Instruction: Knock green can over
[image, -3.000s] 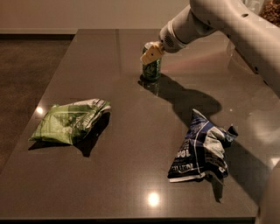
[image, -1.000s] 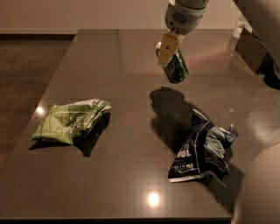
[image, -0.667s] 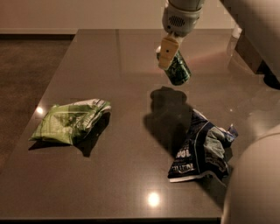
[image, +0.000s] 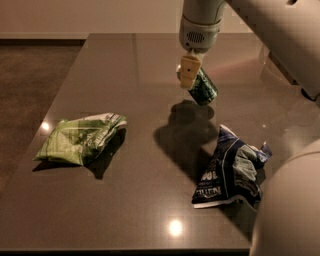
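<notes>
Snack bag (image: 80, 137), green and white, flat at middle left on dark table (image: 125, 210), well apart from the work. At upper centre, gripper (image: 192, 76) opening around green can (image: 205, 89), tilted off the surface, shadow cast below. At lower right, crumpled blue bag (image: 231, 171), near that shadow. Likely mid-step: can being let go, not yet lying on its side. Next calls for opening fully over bare table left of the blue bag to leave it toppled.
</notes>
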